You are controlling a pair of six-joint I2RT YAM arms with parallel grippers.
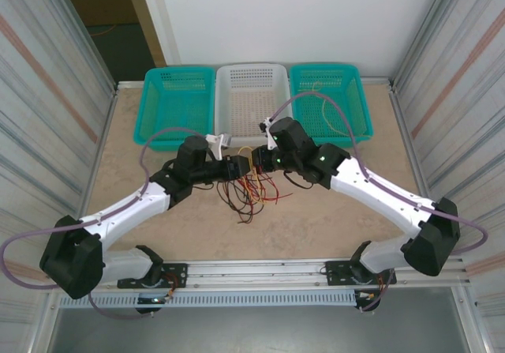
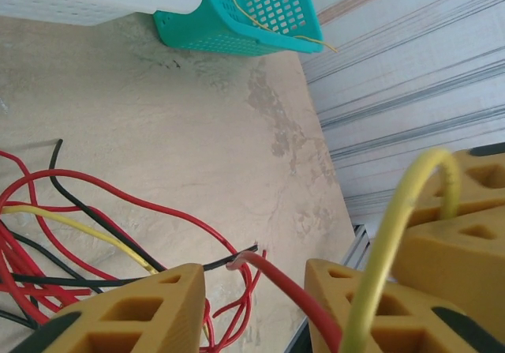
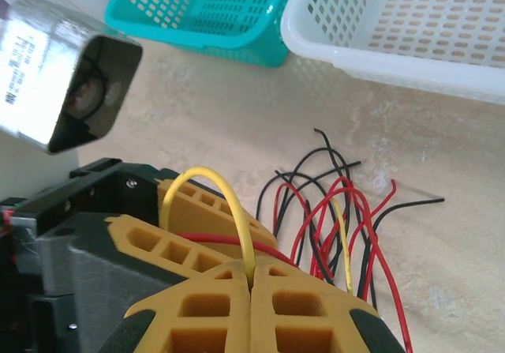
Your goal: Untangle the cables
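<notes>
The cables (image 1: 254,191) lie in a loose heap of red, black and yellow wires on the beige table, just in front of both grippers. My right gripper (image 3: 251,278) is shut on a yellow cable (image 3: 213,175) that arches up in a loop from its tips. My left gripper (image 2: 256,278) faces it closely, and its jaws stand apart. A red cable (image 2: 276,278) runs through the gap, against the right finger (image 2: 371,313). In the top view the left gripper (image 1: 237,167) and the right gripper (image 1: 259,162) almost touch above the heap.
Three baskets stand along the back edge: teal (image 1: 177,104) on the left, white (image 1: 252,92) in the middle, teal (image 1: 331,104) on the right with a thin yellow wire (image 1: 319,108) inside. Corrugated walls close both sides.
</notes>
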